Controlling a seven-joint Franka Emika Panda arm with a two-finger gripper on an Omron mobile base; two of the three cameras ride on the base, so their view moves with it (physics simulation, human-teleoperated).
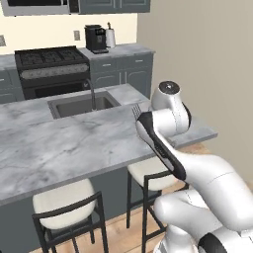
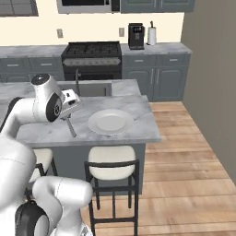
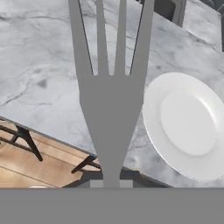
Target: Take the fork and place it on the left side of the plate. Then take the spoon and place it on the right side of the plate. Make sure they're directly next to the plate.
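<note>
Hand view puts the fork (image 3: 110, 100) directly ahead of my camera, its 4 tines running away from me and its handle dropping toward the bottom edge, where my fingertips show on either side of it. I judge my fingers clamped on the handle, since the fork hangs in mid-air above the counter (image 3: 39, 65) with nothing else to carry it; the contact itself cannot be confirmed. The plate (image 3: 188, 127) lies flat on the counter just right of the fork in this view, near the counter's near edge.

Right base view shows my gripper (image 2: 69, 107) left of the plate (image 2: 110, 121), with the fork (image 2: 70, 126) held roughly level above the counter (image 2: 138, 131), its handle pointing toward the near edge. Left base view shows tines (image 1: 136, 111) reaching past my arm.

I judge this placement deliberate: step 1 calls for the fork on the plate's left side, directly beside the rim. Laying it down flat remains to be done.
</note>
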